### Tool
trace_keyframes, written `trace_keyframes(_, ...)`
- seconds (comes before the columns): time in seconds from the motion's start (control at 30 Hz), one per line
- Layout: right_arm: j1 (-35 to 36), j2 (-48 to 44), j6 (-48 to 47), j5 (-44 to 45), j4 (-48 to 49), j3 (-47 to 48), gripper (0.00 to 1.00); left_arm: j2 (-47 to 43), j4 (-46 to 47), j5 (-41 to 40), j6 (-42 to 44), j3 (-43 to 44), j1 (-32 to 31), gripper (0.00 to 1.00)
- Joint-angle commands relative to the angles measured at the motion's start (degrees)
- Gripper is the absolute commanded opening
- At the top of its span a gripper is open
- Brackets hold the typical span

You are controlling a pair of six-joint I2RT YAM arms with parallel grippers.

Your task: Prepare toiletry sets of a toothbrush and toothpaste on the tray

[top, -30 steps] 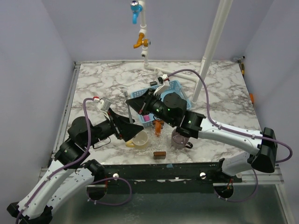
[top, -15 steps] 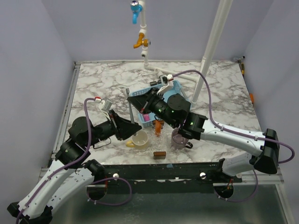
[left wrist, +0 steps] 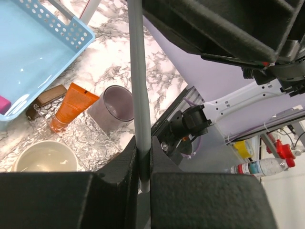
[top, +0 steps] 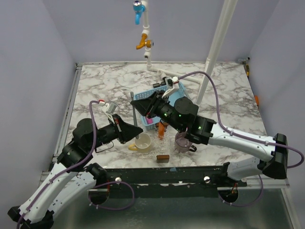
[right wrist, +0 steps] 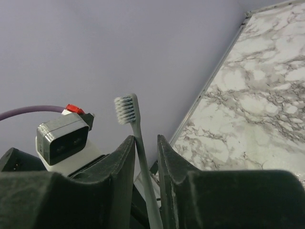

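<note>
Left pincer (left wrist: 143, 148) was clamped shut on the toothbrush (left wrist: 137, 76) shaft, above the surface (left wrist: 107, 57). Right pincer (right wrist: 146, 143) stood slightly parted, same shaft between its fingers, leaning on one. Toothpaste (left wrist: 70, 106) lay below.

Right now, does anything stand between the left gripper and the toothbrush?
Nothing visible does: the left gripper is shut on the toothbrush handle. The right gripper stands open around the neck, below the bristles.
</note>
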Motion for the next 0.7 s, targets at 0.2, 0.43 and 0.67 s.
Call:
trace_keyframes(0.2,0.04,-3.93,-6.55,-2.59,-17.01,3.31,0.48,0.8,-11.4,-3.34,9.02,3.88,-0.25,0.0)
trace_keyframes(0.43,0.01,-2.96,-8.85,-3.84,-28.79,10.91,0.5,2.92,-20.57,-4.79,16.0,7.2,-0.26,0.0)
trace_keyframes(0.67,-0.03,1.91,-9.7,-6.0,-41.79,22.83,0.52,3.97,-26.91,-5.73,21.77,9.18,-0.41,0.0)
